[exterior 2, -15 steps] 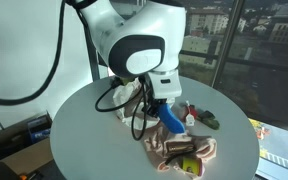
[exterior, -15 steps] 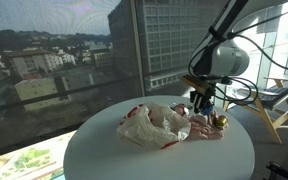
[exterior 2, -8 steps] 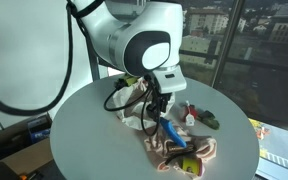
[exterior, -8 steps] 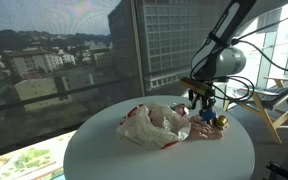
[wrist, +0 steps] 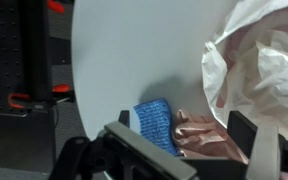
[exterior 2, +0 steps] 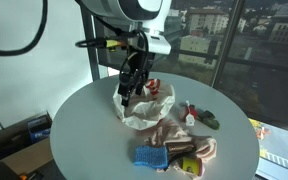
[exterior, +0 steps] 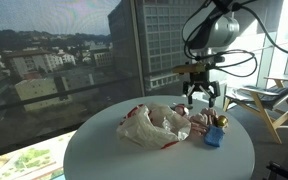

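Note:
A blue sponge-like block (exterior: 214,136) (exterior 2: 150,157) lies on the round white table (exterior: 104,160) at the edge of a crumpled pink cloth (exterior 2: 187,148). My gripper (exterior: 202,92) (exterior 2: 130,90) hangs open well above the table with nothing between its fingers. In the wrist view the blue block (wrist: 156,122) and the pink cloth (wrist: 212,140) lie below, between the spread fingers of the gripper (wrist: 184,137). A white plastic bag with red print (exterior: 147,126) (exterior 2: 144,110) (wrist: 264,60) sits beside the cloth.
A small red and white thing and a dark green object (exterior 2: 212,120) lie past the cloth. A yellow-green thing (exterior 2: 189,167) rests in the cloth's folds. Large windows surround the table. Cables hang from the arm.
The gripper went from shut on the blue block to open. The block now lies on the table by the cloth, and the arm has risen well clear of it.

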